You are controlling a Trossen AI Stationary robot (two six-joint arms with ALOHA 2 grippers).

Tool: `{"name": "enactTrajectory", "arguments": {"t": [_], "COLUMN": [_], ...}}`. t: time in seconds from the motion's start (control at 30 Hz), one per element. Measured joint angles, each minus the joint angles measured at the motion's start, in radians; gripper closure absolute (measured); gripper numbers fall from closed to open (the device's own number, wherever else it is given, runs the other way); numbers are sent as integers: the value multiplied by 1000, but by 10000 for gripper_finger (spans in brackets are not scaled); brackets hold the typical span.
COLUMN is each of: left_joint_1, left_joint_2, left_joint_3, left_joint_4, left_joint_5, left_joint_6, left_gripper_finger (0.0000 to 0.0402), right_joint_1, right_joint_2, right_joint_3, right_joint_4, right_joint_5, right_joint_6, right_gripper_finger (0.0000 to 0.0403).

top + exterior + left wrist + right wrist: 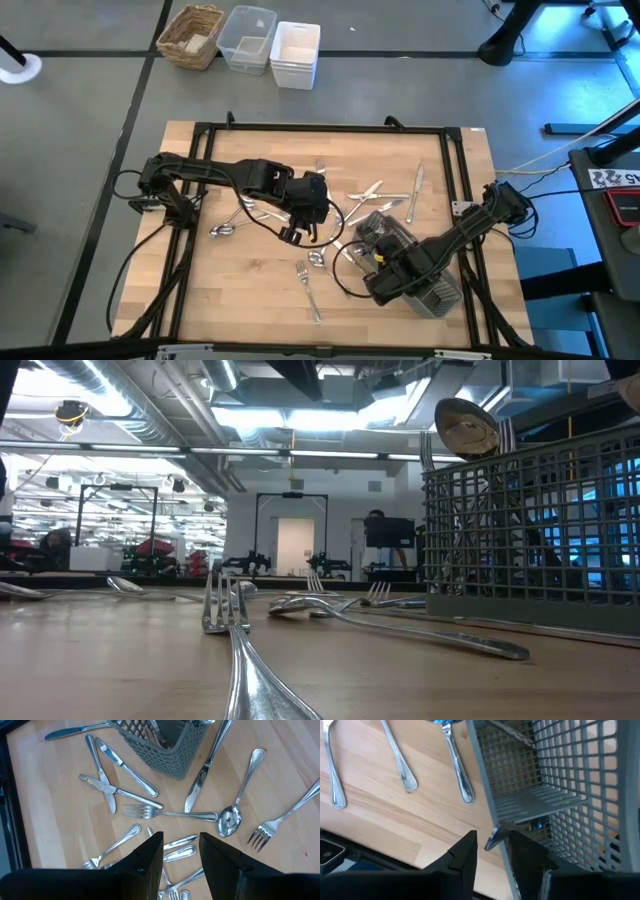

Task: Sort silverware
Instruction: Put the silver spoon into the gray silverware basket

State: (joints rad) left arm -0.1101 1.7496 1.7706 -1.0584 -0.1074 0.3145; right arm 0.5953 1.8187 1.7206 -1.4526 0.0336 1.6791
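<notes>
Over the middle of the wooden table (250, 300), the left gripper (181, 847) hangs released, its two dark fingers (150, 862) spread with nothing between them, above a loose scatter of silverware (125, 767). Directly under the gap lie a few handles side by side. Just past them a fork (140, 811) lies flat, its handle reaching to the bowl of a spoon (230, 820), and a second fork (262, 835) lies beside that spoon. Farther out two knives (107, 790) cross each other, and another knife (197, 787) lies close along the side of the grey caddy (167, 750). The right gripper (492, 845) is at the middle of a long side of the caddy on the table's right part, and in the high view its arm lies across the caddy. A shiny metal end (495, 834) shows right at this gripper, against the caddy's rim. Whether the gripper is clenched on it or merely next to it, I cannot tell. On the bare wood beside the caddy three handles (405, 775) lie roughly parallel and apart from one another. From table height, several pieces stand upright inside the caddy, one spoon bowl (465, 425) well above the rim with fork tines beside it, while a long fork (228, 615) lies flat in the foreground.
</notes>
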Motion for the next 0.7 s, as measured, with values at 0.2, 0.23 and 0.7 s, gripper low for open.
{"name": "enactTrajectory", "arguments": {"t": [0.2, 0.23, 0.7], "left_joint_1": [0, 0, 0], "left_joint_2": [0, 0, 0], "left_joint_3": [0, 0, 0], "left_joint_4": [0, 0, 0], "left_joint_5": [0, 0, 0], "left_joint_6": [-1, -1, -1], "left_gripper_finger": [283, 283, 283], "right_joint_1": [0, 0, 0], "right_joint_2": [0, 0, 0], "right_joint_3": [0, 0, 0], "right_joint_4": [-6, -6, -7], "right_joint_5": [1, 1, -44], "right_joint_6": [0, 0, -3], "right_gripper_finger": [342, 356, 396]}}
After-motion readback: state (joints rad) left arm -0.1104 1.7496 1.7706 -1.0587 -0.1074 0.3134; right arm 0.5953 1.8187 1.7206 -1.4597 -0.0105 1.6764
